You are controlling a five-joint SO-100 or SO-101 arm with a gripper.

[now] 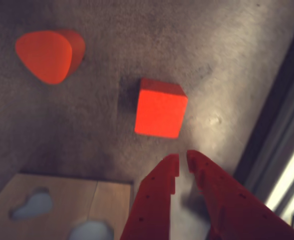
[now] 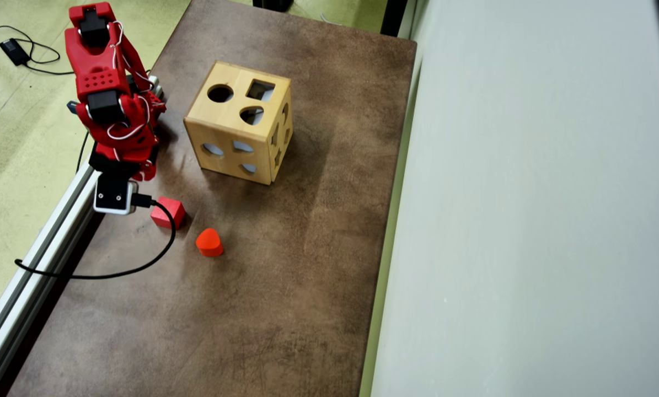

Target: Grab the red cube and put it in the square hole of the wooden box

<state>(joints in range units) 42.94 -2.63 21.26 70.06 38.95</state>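
Right now I see the red cube (image 2: 168, 212) sitting flat on the brown tabletop (image 2: 285, 275), below and to the left of the wooden box (image 2: 240, 129) in the overhead view. It is well apart from the box. The square hole (image 2: 260, 90) is on the top face of the box, at the upper right corner of that face, next to a round hole (image 2: 220, 93).

My red arm (image 2: 111, 99) stands to the left of the box, at the tabletop's edge. Its white camera block (image 2: 114, 194) hangs just left of the cube, and a black cable (image 2: 114, 273) runs from it and loops past the cube.

In the wrist view the fingers (image 1: 183, 161) point at the cube (image 1: 160, 108) from just below it. The tips are nearly together, with only a thin gap between them, and they hold nothing. They do not touch the cube.

An orange-red rounded triangle block (image 2: 209, 242) lies on the tabletop, below the box and just to the right of the cube in the overhead view. In the wrist view the triangle block (image 1: 50, 54) is up and to the left of the cube, and a corner of the box (image 1: 61, 207) shows at the bottom left.
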